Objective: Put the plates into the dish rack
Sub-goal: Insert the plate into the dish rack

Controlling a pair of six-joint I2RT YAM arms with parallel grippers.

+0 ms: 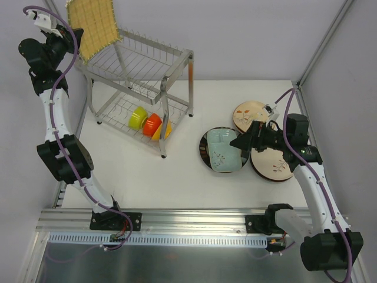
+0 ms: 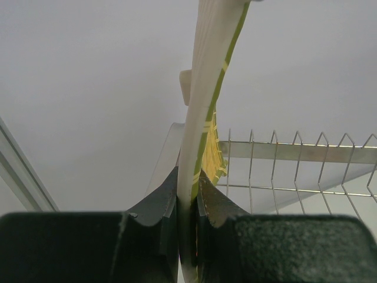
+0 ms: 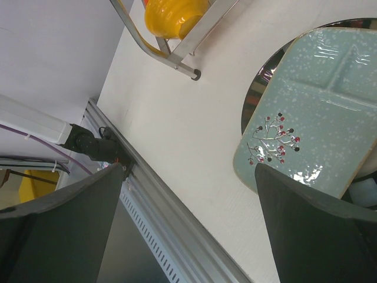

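Yellow woven-look square plate (image 1: 94, 26) clamped edge-on in left pincer (image 2: 188, 188), tilted, raised over the left end of the dish rack (image 1: 150, 56) upper tier. Contact with the wires: cannot tell. Rack lower tier holds green bowl (image 1: 138, 117), orange bowl (image 1: 152, 124) and yellow bowl (image 1: 163, 131) in a row. Right of the rack, on the worktop (image 1: 177, 177): pale teal plate (image 1: 222, 150) lying on a dark round plate (image 1: 205, 154), two round cream plates (image 1: 250, 115) beyond. Right pincer (image 1: 238, 144) spread wide, empty, over the teal plate.
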